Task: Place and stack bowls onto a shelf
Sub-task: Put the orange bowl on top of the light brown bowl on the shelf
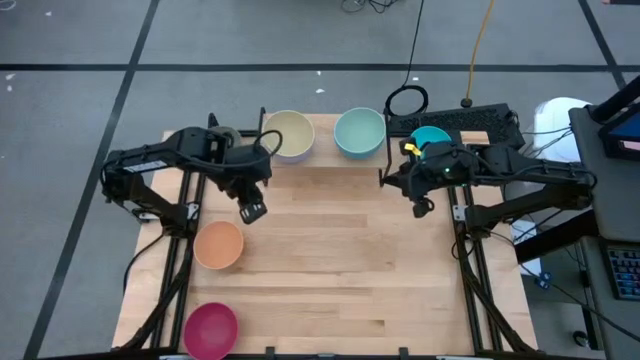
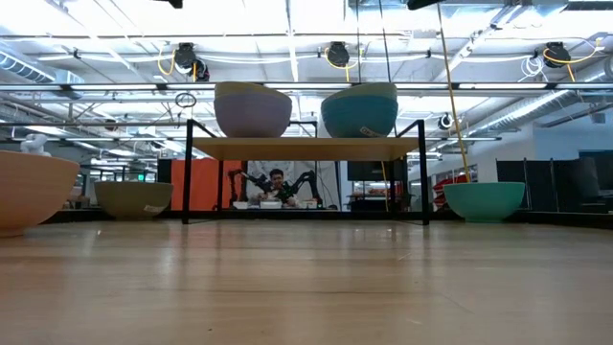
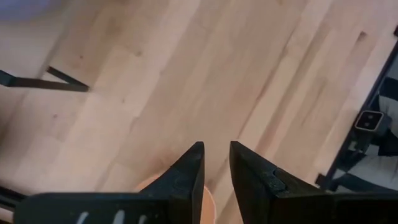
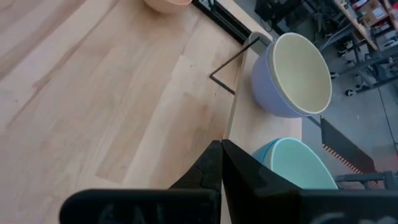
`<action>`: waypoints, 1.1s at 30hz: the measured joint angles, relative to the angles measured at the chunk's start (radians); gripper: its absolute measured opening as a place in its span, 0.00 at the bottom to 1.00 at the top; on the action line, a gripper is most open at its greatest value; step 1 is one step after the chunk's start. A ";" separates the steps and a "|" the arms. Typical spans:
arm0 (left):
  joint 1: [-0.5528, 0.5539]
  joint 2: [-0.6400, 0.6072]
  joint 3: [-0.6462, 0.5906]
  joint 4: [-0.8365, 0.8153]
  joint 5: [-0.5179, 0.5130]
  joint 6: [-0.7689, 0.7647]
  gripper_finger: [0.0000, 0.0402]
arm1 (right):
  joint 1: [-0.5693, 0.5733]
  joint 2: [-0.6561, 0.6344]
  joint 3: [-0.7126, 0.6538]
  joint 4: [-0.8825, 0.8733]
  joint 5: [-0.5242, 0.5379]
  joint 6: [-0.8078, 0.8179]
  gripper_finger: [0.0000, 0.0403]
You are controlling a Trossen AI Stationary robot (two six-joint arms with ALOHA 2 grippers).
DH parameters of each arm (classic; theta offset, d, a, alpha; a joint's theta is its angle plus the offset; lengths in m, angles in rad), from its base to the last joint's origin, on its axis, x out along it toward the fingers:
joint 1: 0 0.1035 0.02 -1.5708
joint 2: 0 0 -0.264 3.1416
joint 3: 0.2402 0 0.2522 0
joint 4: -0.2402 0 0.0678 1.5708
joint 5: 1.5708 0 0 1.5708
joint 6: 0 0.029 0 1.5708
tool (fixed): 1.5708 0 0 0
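The left gripper (image 1: 252,211) hangs over bare tabletop (image 1: 340,260) in front of the shelf (image 2: 305,148), toward its left end, with a narrow gap between its fingers and nothing held. The right gripper (image 1: 421,207) waits off the shelf's right end, fingers pressed together and empty.

Relative to the shelf: two stacks sit on top. At its left end is a pale yellow bowl nested in a periwinkle one (image 4: 292,74); at its right end a mint bowl sits in a darker teal one (image 2: 359,109). The middle of the board is bare. On the tabletop, an olive bowl (image 2: 133,198) stands left of the shelf's left legs, and a cyan bowl (image 1: 431,137) just beyond its right end. In front of the shelf and to the left lies the orange bowl (image 1: 219,245), with the magenta bowl (image 1: 210,329) farther out, by the tabletop's near edge.

Judging from this, one placement is done and the next pick is still to come. The left gripper is close to the orange bowl, between it and the shelf, so that bowl looks like the likely target. The next move calls for wider fingers, a descent over the bowl's rim so one finger goes inside and one outside, then a firm close. After that, a lift high enough to clear the shelf's edge and a set-down on a stack or in the bare middle.
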State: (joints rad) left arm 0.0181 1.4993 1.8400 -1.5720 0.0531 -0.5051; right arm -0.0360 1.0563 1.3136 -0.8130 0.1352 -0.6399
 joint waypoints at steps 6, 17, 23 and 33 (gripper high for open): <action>-0.087 0.003 0.000 0.001 0.000 -0.102 0.20 | 0.000 -0.036 0.000 -0.004 0.000 0.000 0.00; -0.314 0.019 0.000 0.001 -0.112 -0.360 0.20 | 0.000 -0.068 0.000 -0.008 0.000 -0.001 0.00; -0.412 0.079 0.000 0.001 -0.152 -0.440 0.20 | 0.000 -0.082 0.000 -0.008 0.000 -0.018 0.00; -0.472 0.220 0.000 0.002 -0.163 -0.556 0.20 | 0.000 -0.104 0.000 -0.008 0.000 -0.030 0.00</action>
State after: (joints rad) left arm -0.4540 1.7190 1.8400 -1.5703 -0.1101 -1.0615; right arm -0.0364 0.9527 1.3136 -0.8215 0.1352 -0.6701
